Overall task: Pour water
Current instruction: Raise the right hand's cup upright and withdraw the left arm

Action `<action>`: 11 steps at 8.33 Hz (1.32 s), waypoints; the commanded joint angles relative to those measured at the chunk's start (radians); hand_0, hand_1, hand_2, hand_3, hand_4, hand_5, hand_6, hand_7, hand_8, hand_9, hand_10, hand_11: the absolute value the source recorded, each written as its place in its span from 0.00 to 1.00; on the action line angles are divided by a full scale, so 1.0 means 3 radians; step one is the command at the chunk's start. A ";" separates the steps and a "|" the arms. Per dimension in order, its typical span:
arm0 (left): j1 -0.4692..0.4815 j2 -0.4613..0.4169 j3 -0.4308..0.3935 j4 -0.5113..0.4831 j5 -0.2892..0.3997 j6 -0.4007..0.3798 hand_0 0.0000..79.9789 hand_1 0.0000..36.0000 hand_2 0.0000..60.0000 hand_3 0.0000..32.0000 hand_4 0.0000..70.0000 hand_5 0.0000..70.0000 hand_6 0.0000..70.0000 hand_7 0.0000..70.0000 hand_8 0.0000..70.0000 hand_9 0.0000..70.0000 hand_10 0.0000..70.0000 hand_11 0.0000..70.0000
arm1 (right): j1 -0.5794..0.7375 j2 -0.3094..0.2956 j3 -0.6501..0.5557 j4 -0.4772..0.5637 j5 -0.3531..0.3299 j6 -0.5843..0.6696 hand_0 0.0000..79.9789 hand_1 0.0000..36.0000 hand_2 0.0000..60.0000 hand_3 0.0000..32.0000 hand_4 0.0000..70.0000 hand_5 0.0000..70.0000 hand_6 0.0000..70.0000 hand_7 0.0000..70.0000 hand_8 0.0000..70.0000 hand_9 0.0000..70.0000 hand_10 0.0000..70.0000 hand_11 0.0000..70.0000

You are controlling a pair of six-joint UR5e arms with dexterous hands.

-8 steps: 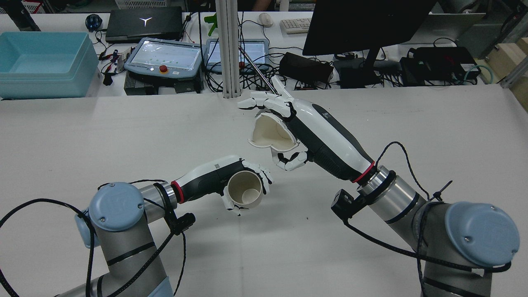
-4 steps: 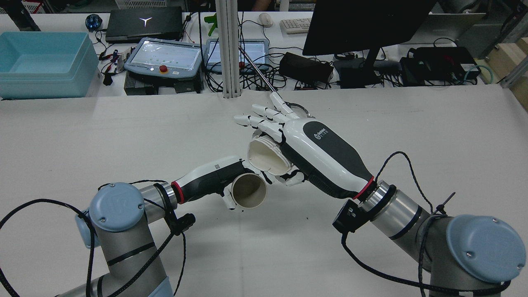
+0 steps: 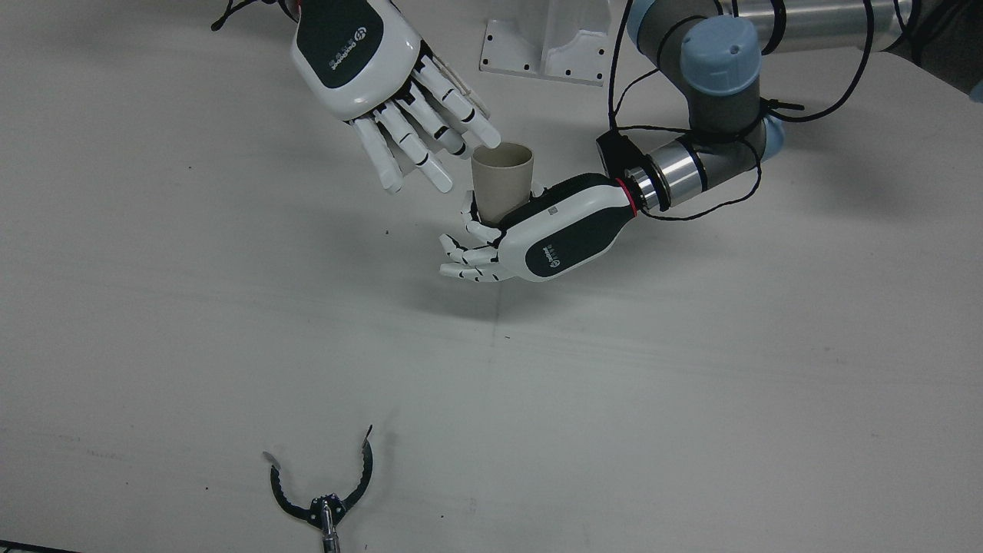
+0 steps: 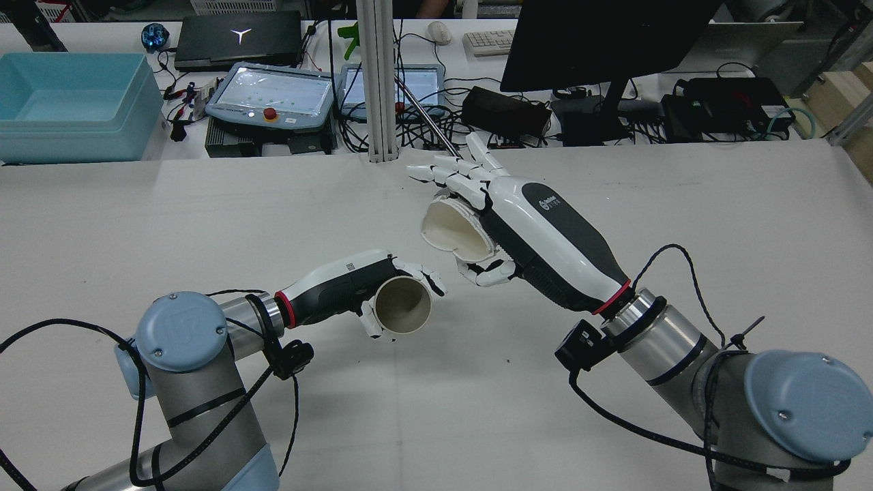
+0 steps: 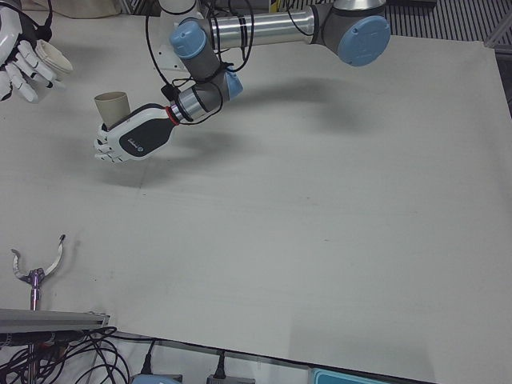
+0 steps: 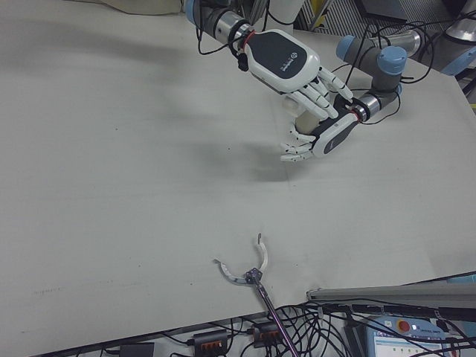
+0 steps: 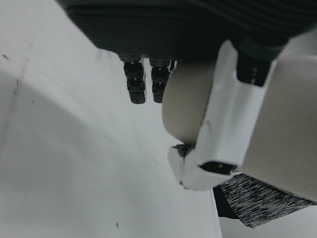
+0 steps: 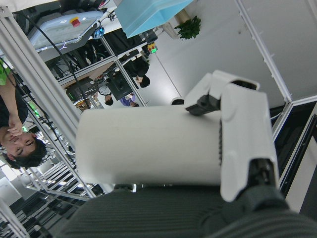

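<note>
Above mid-tabletop (image 4: 204, 218): left hand (image 4: 372, 296) grips tan cup (image 4: 402, 310), mouth up, held clear of the surface. Right hand (image 4: 477, 218) clasps white cup (image 4: 453, 235), tipped on its side, mouth facing 7 o'clock in the rear view. Half a second ago the white cup's rim hung just over the tan cup; now it sits back toward 1 o'clock, well apart. Tan cup barely shifted.

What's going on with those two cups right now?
Left hand holds tan cup upright. Right hand holds white cup tipped, apart from it. Nothing between.
</note>
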 commanded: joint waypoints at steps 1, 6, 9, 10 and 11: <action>-0.0443 0.0631 -0.0043 -0.0300 0.0098 -0.0447 1.00 1.00 1.00 0.00 1.00 1.00 0.33 0.40 0.19 0.21 0.16 0.28 | 0.0344 -0.0068 0.0001 0.0012 0.0334 0.0814 0.79 1.00 0.84 0.02 0.11 0.23 0.61 0.57 0.18 0.19 0.00 0.00; -0.2031 0.1956 0.0752 -0.1689 0.0564 -0.0919 1.00 1.00 1.00 0.00 1.00 1.00 0.34 0.40 0.18 0.20 0.15 0.27 | 0.0837 -0.0222 -0.0065 0.0017 0.0345 0.1450 0.78 0.98 0.89 0.00 0.29 0.23 0.71 0.71 0.23 0.26 0.00 0.00; -0.2316 0.2365 0.1271 -0.2269 0.0518 -0.0986 1.00 1.00 1.00 0.00 1.00 1.00 0.35 0.41 0.18 0.19 0.15 0.27 | 0.0903 -0.0547 -0.0116 0.0002 0.0334 0.1999 0.77 0.97 0.86 0.00 0.23 0.23 0.69 0.70 0.22 0.25 0.00 0.00; -0.2326 0.2504 0.1271 -0.2366 0.0447 -0.0986 1.00 1.00 1.00 0.00 1.00 1.00 0.34 0.41 0.17 0.18 0.14 0.26 | 0.0939 -0.0777 -0.0405 0.0002 0.0339 0.2579 0.77 0.97 0.86 0.00 0.23 0.22 0.68 0.69 0.22 0.25 0.00 0.00; -0.2326 0.2551 0.1271 -0.2418 0.0426 -0.0991 1.00 1.00 1.00 0.00 1.00 1.00 0.34 0.41 0.17 0.18 0.14 0.26 | 0.0985 -0.0840 -0.0904 0.0012 0.0319 0.3183 0.76 0.96 0.85 0.00 0.19 0.22 0.63 0.65 0.21 0.24 0.00 0.00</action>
